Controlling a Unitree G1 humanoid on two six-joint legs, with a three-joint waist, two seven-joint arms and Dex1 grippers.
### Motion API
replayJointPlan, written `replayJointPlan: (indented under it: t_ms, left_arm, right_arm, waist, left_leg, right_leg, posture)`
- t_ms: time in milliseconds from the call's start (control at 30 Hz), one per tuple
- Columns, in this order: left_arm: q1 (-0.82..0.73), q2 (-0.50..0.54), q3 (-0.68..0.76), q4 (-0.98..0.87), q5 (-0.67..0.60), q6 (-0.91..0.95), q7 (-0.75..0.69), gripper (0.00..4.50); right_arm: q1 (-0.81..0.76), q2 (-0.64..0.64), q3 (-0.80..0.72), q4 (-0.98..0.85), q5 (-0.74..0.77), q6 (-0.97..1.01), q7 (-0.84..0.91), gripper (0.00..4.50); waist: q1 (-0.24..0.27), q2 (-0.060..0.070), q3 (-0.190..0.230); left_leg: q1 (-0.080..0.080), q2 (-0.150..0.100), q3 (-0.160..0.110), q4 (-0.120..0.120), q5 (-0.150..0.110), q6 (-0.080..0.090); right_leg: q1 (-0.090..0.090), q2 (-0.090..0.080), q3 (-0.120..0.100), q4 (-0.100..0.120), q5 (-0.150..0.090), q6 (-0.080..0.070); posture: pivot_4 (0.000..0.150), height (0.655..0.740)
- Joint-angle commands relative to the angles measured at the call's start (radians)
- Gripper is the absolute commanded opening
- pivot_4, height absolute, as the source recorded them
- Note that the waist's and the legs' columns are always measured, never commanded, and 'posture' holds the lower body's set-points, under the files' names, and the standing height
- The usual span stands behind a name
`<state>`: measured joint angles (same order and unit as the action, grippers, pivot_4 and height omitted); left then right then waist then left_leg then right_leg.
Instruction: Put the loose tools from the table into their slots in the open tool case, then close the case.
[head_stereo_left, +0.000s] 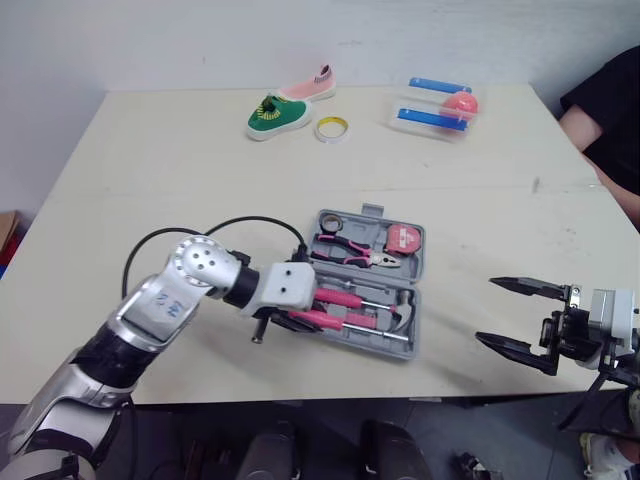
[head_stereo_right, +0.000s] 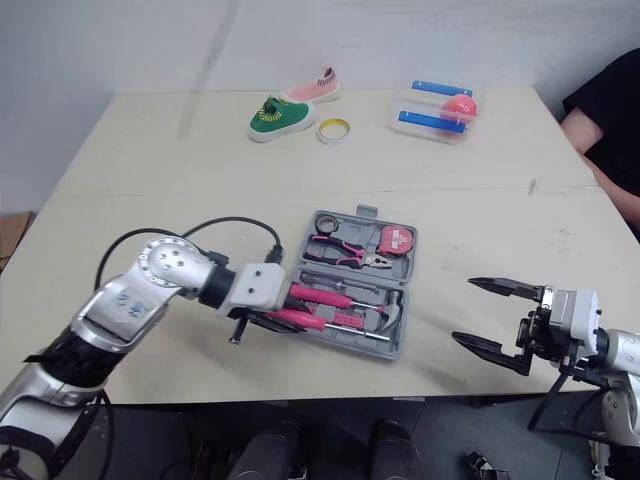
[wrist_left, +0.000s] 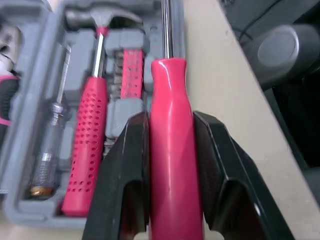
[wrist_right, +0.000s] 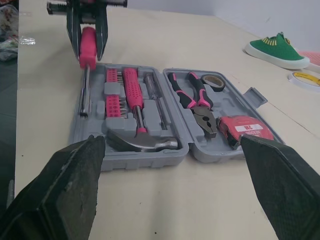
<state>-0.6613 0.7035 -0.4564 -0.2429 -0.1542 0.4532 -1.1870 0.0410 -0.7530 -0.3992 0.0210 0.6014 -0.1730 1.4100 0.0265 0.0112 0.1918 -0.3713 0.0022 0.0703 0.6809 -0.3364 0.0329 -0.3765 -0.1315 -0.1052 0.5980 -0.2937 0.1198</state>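
Tool case (wrist_right: 145, 160): lying open and flat near the front edge of the tabletop (head_stereo_left: 200, 180), about midway along it. The lid half is folded out toward the far edge, so both halves can be reached from above.
Screwdriver (wrist_left: 172, 165): pink handle clamped between the fingers, shaft laid along the outermost channel, by the case wall closest to the front edge. It is held parallel to that channel so it can be dropped straight in. Whether it is fully seated cannot be told.
Left gripper (wrist_left: 171, 120): clenched on the Screwdriver handle at the case's left end. The grip is taken mid-handle, which leaves the shaft free for the slot.
Right gripper (head_stereo_left: 487, 311): released, jaws spread wide, nothing held. It is parked over the front right corner of the tabletop, well apart from the case. Judged to be out of the way on purpose, and placed for the lid later.
Filled slots: hammer (wrist_right: 135, 100), bit rack (wrist_left: 131, 72) and slim clear-handled driver (wrist_left: 50, 145) beside the channel. Pliers (wrist_right: 197, 102), tape measure (wrist_right: 247, 127) and tape roll (wrist_right: 216, 82) are in the lid half.
Step (judged): last slot being filled. Release and lid closing not yet done.
Risk (judged): the lid would be blocked by a handle riding on the slot ribs.
Clutter: green shoe (head_stereo_left: 278, 115), pink shoe (head_stereo_left: 310, 88), yellow ring (head_stereo_left: 332, 128) and clear box (head_stereo_left: 435, 110) along the far edge, not part of the job.
Person (head_stereo_left: 605, 110): at the right edge, well apart from the case.
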Motion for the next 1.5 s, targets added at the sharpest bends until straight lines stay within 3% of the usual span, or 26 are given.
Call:
replayJointPlan:
  t_ms: [33, 800, 933, 1000, 1233, 1333, 1500]
  left_arm:
    - [-0.033, -0.026, -0.005, 0.015, 0.041, -0.015, 0.018, 0.58]
    - [0.019, -0.073, -0.037, -0.011, 0.096, 0.080, 0.034, 0.58]
    - [0.009, -0.069, -0.018, -0.007, 0.103, 0.047, 0.041, 2.57]
    - [0.001, -0.057, -0.004, -0.024, 0.085, 0.034, 0.016, 3.31]
    - [-0.001, -0.099, 0.127, -0.057, -0.067, -0.004, -0.009, 3.31]
    - [0.061, -0.134, 0.200, -0.011, -0.146, -0.075, -0.022, 2.50]
    - [0.143, -0.187, 0.239, 0.062, -0.144, -0.145, 0.053, 0.08]
  right_arm:
    - [0.010, 0.010, -0.030, -0.063, 0.043, 0.026, -0.041, 4.50]
    - [0.055, 0.007, -0.027, -0.122, 0.036, 0.062, -0.071, 4.50]
    - [0.065, 0.009, -0.027, -0.141, 0.040, 0.074, -0.085, 4.50]
    - [0.070, 0.010, -0.026, -0.154, 0.042, 0.080, -0.091, 4.50]
    - [0.073, 0.014, -0.019, -0.187, 0.045, 0.103, -0.116, 4.50]
    - [0.073, 0.015, -0.016, -0.188, 0.044, 0.108, -0.120, 4.50]
    - [0.071, 0.016, -0.014, -0.188, 0.041, 0.114, -0.126, 4.50]
  waist:
    - [0.000, 0.000, 0.000]
    - [0.001, 0.000, 0.000]
    - [0.000, 0.000, 0.000]
    - [0.000, 0.000, 0.000]
    - [0.000, 0.000, 0.000]
    - [0.000, 0.000, 0.000]
    - [-0.001, 0.000, 0.000]
  left_leg:
    - [0.000, 0.000, 0.000, 0.000, 0.000, 0.000]
    - [0.000, 0.000, -0.001, 0.001, 0.001, 0.001]
    - [0.000, 0.000, -0.001, 0.001, 0.001, 0.001]
    - [0.000, 0.000, -0.001, 0.001, 0.001, 0.001]
    - [0.000, 0.000, -0.002, 0.002, 0.001, 0.001]
    - [0.000, 0.000, -0.002, 0.002, 0.001, 0.001]
    - [0.001, 0.000, -0.002, 0.002, 0.001, 0.001]
  right_leg:
    - [0.000, 0.000, 0.000, 0.000, 0.000, 0.000]
    - [0.001, -0.001, 0.000, 0.001, 0.000, 0.000]
    - [0.001, -0.001, -0.001, 0.001, 0.000, 0.000]
    - [0.001, -0.001, -0.001, 0.001, 0.000, 0.000]
    - [0.001, -0.001, 0.000, 0.001, 0.000, 0.000]
    - [0.001, -0.001, -0.001, 0.001, 0.000, 0.000]
    - [0.001, -0.001, -0.001, 0.002, 0.000, 0.000]
  posture:
    - [0.150, 0.7400]
    - [0.150, 0.7400]
    - [0.150, 0.7400]
    - [0.150, 0.7400]
    - [0.150, 0.7400]
    - [0.150, 0.7400]
    - [0.150, 0.7400]
